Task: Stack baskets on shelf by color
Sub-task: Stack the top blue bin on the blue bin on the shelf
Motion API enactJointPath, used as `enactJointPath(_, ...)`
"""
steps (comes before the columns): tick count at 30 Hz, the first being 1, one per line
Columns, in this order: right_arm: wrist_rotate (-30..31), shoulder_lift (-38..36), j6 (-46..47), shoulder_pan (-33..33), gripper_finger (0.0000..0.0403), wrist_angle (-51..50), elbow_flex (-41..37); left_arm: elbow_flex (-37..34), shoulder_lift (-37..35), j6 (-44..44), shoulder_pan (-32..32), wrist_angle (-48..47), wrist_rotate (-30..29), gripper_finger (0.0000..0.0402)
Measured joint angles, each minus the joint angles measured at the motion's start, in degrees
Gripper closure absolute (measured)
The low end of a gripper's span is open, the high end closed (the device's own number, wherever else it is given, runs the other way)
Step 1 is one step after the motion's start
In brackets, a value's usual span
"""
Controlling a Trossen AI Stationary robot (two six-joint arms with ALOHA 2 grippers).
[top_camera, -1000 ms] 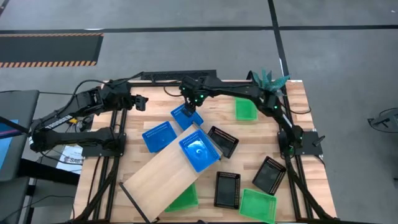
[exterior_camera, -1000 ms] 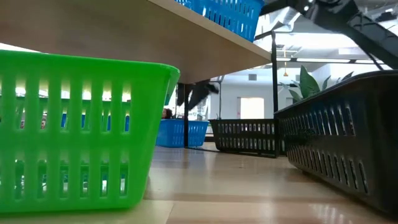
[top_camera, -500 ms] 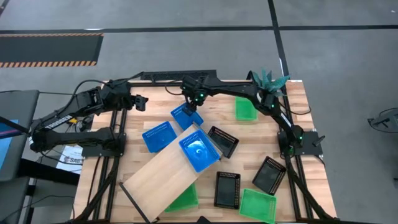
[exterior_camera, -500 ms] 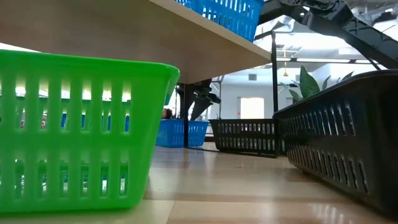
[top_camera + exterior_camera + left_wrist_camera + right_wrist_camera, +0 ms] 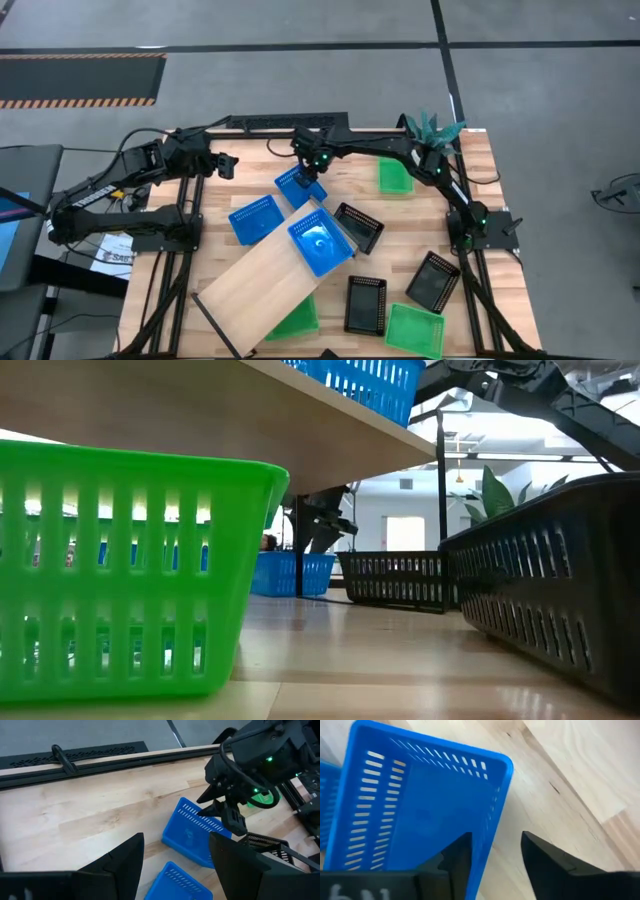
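Observation:
My right gripper (image 5: 310, 170) hangs open over the far blue basket (image 5: 298, 186), which stands on the table. In the right wrist view, my right gripper (image 5: 495, 837) has one finger above the inside of the basket and one outside its side wall (image 5: 496, 805). A second blue basket (image 5: 255, 218) rests on the table. A third (image 5: 320, 243) stands on the shelf (image 5: 255, 288). Green baskets (image 5: 396, 177) (image 5: 415, 330) and black baskets (image 5: 358, 228) (image 5: 433, 281) (image 5: 365, 304) are spread over the table. My left gripper (image 5: 228, 165) waits open at the far left.
A third green basket (image 5: 297, 320) sits partly under the shelf's near end and fills the left of the low view as the green basket (image 5: 120, 570). A potted plant (image 5: 430, 128) stands at the far right corner. Bare tabletop (image 5: 250, 165) lies between the two grippers.
My right gripper has come down toward the far blue basket and now stands lower over its wall. The baskets and the shelf have stayed where they were.

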Motion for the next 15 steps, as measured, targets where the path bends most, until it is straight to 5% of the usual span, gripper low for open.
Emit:
enactJointPath(9, 0.2, -0.1, 2.1, 0.0, 0.0382, 0.2, -1.0, 0.0, 0.0, 1.1, 0.0, 0.0, -0.1, 0.0191)
enactJointPath(15, 0.3, -0.4, 3.5, -0.9, 0.0394, -1.9, 2.8, 0.0, 0.0, 2.1, 0.0, 0.0, 0.1, 0.0191)
